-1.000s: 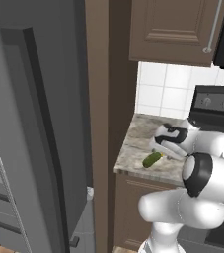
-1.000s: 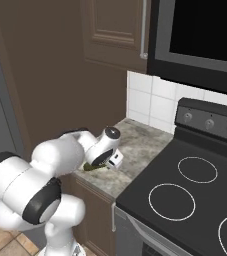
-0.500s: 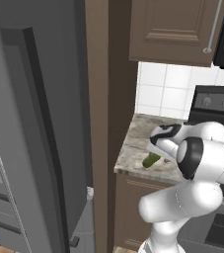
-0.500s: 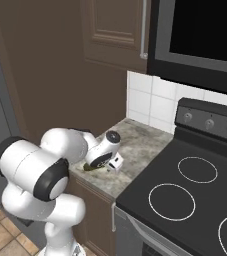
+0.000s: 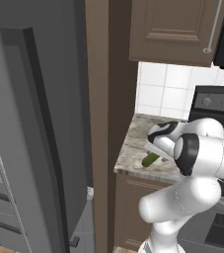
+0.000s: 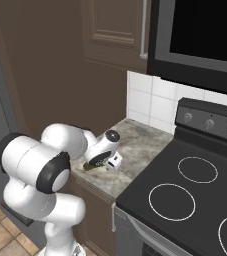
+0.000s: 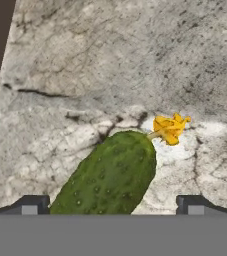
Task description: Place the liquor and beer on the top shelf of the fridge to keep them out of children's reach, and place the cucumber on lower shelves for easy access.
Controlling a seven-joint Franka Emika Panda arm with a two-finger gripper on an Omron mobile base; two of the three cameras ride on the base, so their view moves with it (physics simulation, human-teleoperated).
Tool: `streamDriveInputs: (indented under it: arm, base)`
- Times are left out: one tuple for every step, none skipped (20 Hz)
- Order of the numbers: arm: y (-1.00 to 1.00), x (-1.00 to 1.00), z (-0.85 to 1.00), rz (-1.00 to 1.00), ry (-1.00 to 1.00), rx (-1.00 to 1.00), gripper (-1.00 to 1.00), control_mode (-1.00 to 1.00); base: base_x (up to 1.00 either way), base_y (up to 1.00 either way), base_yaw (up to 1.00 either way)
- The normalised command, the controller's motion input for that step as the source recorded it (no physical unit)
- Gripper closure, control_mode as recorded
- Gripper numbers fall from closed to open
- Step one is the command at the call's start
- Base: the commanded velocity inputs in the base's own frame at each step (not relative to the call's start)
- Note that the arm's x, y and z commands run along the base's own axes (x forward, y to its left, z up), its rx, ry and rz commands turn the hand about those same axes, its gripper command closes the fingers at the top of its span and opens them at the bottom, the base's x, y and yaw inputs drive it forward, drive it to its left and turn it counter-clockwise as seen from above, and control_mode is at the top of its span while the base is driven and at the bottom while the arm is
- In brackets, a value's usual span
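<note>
The arm has swung lower over the countertop point(image 5: 133, 148) front edge. The gripper point(image 7: 110, 207), jaws fully spread, now straddles the cucumber point(image 7: 110, 175); grasp comes next.

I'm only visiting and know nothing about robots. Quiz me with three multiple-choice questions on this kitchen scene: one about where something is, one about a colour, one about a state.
1. Where does the cucumber lie?
A. on the stone counter
B. on the stove
C. inside the fridge

2. What colour is the flower at the cucumber's tip?
A. white
B. yellow-orange
C. purple

3. How is the gripper?
A. shut on the cucumber
C. holding a bottle
B. open, its fingertips on either side of the cucumber

Answers:
1. A, it rests on the mottled counter beside the stove.
2. B, the hand view shows a yellow-orange bloom.
3. B, the two tips stand wide apart with the cucumber between them.
</note>
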Motion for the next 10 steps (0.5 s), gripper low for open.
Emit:
streamDriveInputs:
  arm:
    - [0.11,0.00,-0.04,0.00,0.00,0.00,-1.00,-1.00]
    - [0.13,0.00,-0.08,0.00,0.00,0.00,-1.00,-1.00]
    - [0.14,0.00,-0.10,0.00,0.00,0.00,-1.00,-1.00]
    - [0.16,0.00,-0.10,0.00,0.00,0.00,-1.00,-1.00]
    - [0.16,0.00,-0.08,0.00,0.00,0.00,-1.00,-1.00]
    - [0.15,0.00,-0.08,0.00,0.00,0.00,-1.00,-1.00]
    - [0.16,0.00,-0.11,0.00,0.00,0.00,-1.00,-1.00]
    - [0.15,0.00,-0.14,0.00,0.00,0.00,-1.00,-1.00]
    - [0.15,0.00,-0.15,0.00,0.00,0.00,-1.00,-1.00]
    - [0.15,0.00,-0.16,0.00,0.00,0.00,-1.00,-1.00]
  base:
    - [0.00,0.00,0.00]
    - [0.00,0.00,0.00]
    - [0.00,0.00,0.00]
    - [0.00,0.00,0.00]
    - [0.00,0.00,0.00]
    - [0.00,0.00,0.00]
    - [0.00,0.00,0.00]
    - [0.00,0.00,0.00]
    - [0.00,0.00,0.00]
    - [0.00,0.00,0.00]
